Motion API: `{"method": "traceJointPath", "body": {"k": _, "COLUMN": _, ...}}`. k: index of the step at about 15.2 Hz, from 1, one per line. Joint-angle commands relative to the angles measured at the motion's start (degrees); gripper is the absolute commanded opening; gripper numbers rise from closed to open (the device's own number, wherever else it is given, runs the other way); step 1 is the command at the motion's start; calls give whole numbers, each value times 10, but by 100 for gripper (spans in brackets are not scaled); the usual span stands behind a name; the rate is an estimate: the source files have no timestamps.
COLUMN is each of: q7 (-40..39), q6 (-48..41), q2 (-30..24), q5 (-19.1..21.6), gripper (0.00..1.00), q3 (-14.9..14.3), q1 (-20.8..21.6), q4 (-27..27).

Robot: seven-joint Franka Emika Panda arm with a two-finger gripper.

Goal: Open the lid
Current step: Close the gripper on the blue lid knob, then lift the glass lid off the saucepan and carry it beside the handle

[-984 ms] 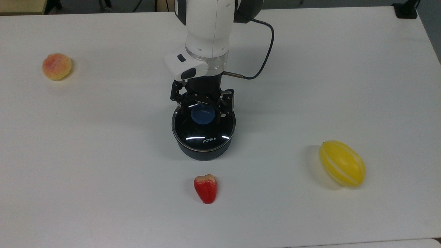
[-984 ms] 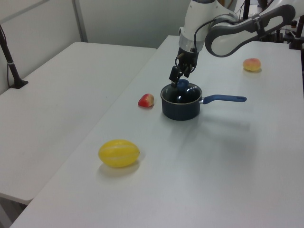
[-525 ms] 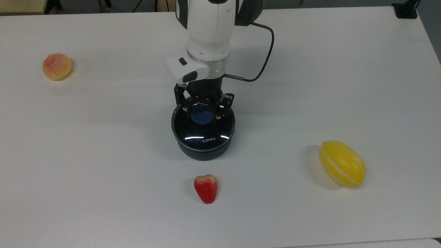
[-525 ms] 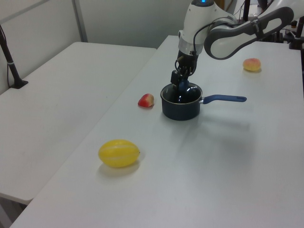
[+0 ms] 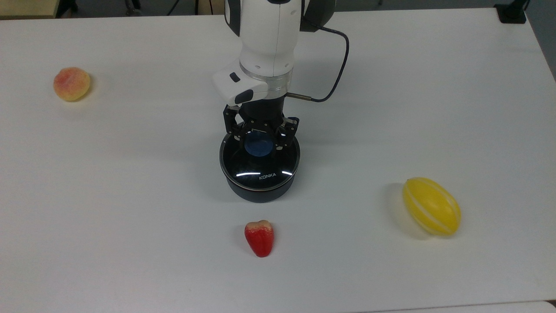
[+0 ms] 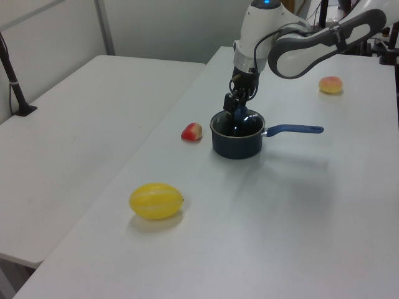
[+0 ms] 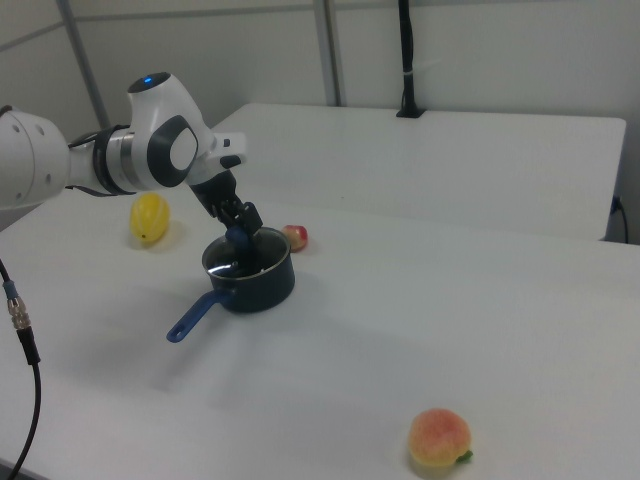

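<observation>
The lid is round clear glass with a metal rim and white "KONKA" lettering. It lies flat on the dark saucepan in the middle of the table. My gripper comes down at a slant on the lid's blue knob, with one finger against each side of it. In the left view the gripper sits on the lid, and the saucepan's blue handle points to the left view's right. The right view has the gripper over the saucepan.
A red fruit lies just in front of the saucepan. At the top view's right is a yellow melon, and a peach lies far off at the top view's left. The white table is bare between them.
The fingers have drawn in from wide apart until they meet the blue knob. The arm, lid and saucepan have shifted slightly toward the top view's right.
</observation>
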Motion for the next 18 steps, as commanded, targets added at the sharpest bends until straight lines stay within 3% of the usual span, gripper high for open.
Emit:
{"method": "traceJointPath", "body": {"k": 1, "q7": 14, "q6": 3, "q2": -35, "q5": -12, "gripper": 11, "q3": 3, "q1": -1, "q4": -12}}
{"method": "traceJointPath", "body": {"k": 5, "q7": 11, "q6": -24, "q2": -65, "q5": -12, "gripper": 11, "q3": 7, "q1": -2, "q4": -13}}
{"method": "traceJointPath", "body": {"k": 8, "q7": -27, "q6": -108, "q2": -120, "q5": -1, "gripper": 11, "q3": 23, "q1": -17, "q4": -19}}
{"method": "traceJointPath", "body": {"k": 15, "q7": -191, "q6": -246, "q2": -258, "q5": 89, "gripper": 11, "q3": 34, "q1": -27, "q4": -101}}
{"method": "traceJointPath", "body": {"k": 18, "q7": -245, "q6": -294, "q2": -316, "q5": 97, "gripper": 11, "q3": 34, "q1": -19, "q4": -156}}
